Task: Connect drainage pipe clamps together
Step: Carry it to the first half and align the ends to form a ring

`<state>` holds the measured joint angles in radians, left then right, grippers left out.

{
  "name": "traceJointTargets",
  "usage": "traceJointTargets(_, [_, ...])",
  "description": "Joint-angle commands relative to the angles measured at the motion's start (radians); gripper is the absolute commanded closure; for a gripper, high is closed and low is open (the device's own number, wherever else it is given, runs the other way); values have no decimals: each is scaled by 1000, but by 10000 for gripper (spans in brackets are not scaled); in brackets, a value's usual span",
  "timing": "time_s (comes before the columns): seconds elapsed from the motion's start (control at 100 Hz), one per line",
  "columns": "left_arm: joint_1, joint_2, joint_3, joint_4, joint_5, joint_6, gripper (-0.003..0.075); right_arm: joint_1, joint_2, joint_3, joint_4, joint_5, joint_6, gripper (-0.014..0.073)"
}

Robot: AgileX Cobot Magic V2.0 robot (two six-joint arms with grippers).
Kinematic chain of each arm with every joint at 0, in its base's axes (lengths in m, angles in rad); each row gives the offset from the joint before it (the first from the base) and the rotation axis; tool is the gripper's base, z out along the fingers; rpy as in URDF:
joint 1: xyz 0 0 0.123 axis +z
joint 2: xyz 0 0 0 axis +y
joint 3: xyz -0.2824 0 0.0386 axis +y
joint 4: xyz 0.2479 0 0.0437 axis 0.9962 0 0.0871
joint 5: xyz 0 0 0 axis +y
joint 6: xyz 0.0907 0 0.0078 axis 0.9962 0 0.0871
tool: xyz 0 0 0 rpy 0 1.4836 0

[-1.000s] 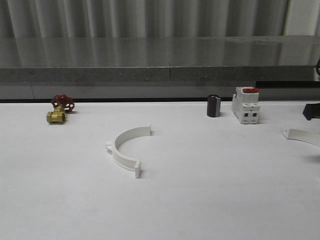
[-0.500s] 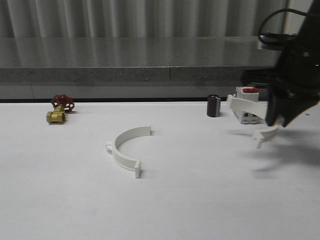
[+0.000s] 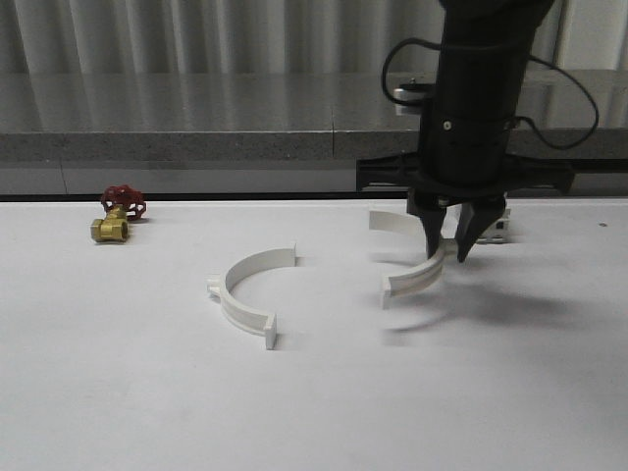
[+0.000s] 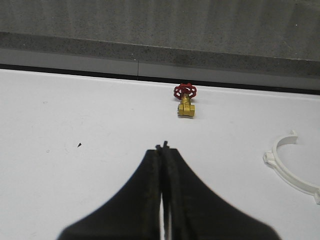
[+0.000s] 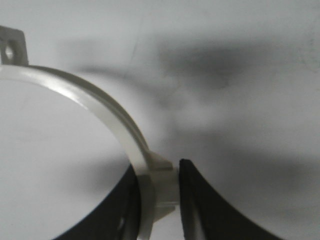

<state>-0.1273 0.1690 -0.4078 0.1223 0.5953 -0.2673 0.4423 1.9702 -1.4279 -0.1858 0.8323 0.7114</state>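
Observation:
One white half-ring pipe clamp (image 3: pixel 238 293) lies flat on the white table (image 3: pixel 118 373), left of centre, its open side facing right. It also shows at the edge of the left wrist view (image 4: pixel 287 168). My right gripper (image 3: pixel 446 251) hangs over the table right of centre, shut on the second clamp (image 3: pixel 413 277), which is blurred and held just above the surface, well apart from the first. The right wrist view has the held clamp (image 5: pixel 90 99) pinched at its middle block by my right gripper (image 5: pixel 160 176). My left gripper (image 4: pixel 162 148) is shut on nothing.
A brass valve with a red handle (image 3: pixel 116 218) sits at the back left, also in the left wrist view (image 4: pixel 185 100). The white switch (image 3: pixel 500 228) peeks out behind my right arm. A grey ledge (image 3: pixel 196 147) runs along the table's far edge.
My right arm has swept from the far right edge to right of centre, carrying the second clamp leftward toward the one on the table. That clamp and the valve have not moved.

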Motion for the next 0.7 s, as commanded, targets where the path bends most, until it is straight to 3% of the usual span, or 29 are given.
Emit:
traceJointTargets(0.0, [2,11,-25,-1,-75,0,740,21,-35,-37,-26,-8,34,698])
traceJointTargets(0.69, [2,11,-25,-1,-75,0,740,116,34,-71,-12,-71,129,698])
